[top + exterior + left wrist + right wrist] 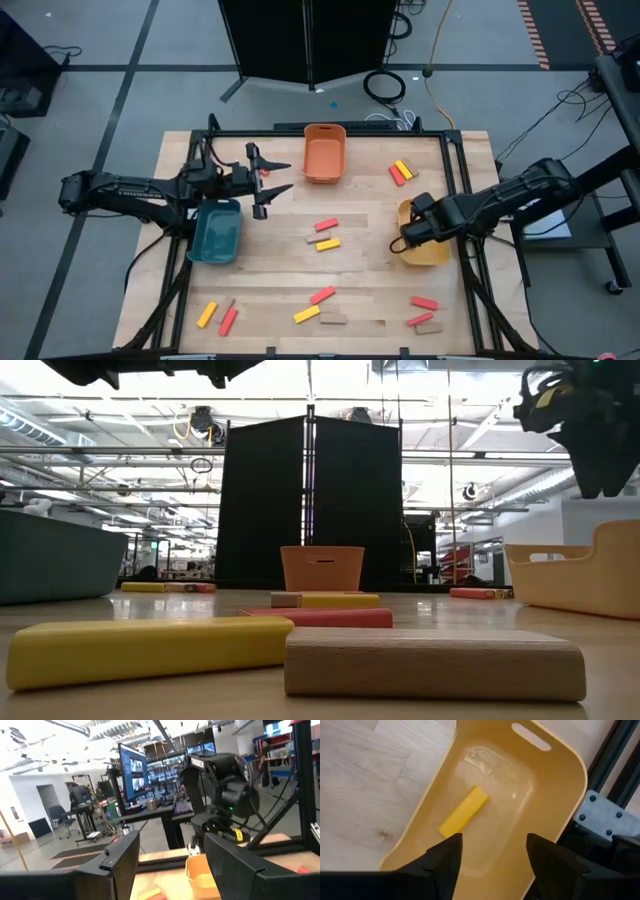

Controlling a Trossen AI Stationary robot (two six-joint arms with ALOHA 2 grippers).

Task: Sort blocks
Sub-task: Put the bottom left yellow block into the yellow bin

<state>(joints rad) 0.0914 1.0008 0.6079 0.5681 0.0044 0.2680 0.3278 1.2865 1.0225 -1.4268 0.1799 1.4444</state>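
Observation:
Red, yellow and tan blocks lie scattered flat on the wooden table (pixel 270 270): a trio near the middle (pixel 325 235), several along the near edge (pixel 320 305), a red, yellow and tan trio at the far right (pixel 401 172). One yellow block (pixel 464 812) lies on the floor of the yellow bin (pixel 545 795). My right gripper (pixel 492 852) hovers open above that bin (pixel 425 255), holding nothing. My left gripper (pixel 275 179) is open and empty, held level above the table between the teal bin (pixel 216 230) and the orange bin (pixel 324 152).
The orange bin stands at the far middle, the teal bin at the left, the yellow bin at the right. A metal frame (pixel 455 170) borders the table. In the low view a yellow block (pixel 150 648) and a tan block (pixel 435 663) lie closest to the camera.

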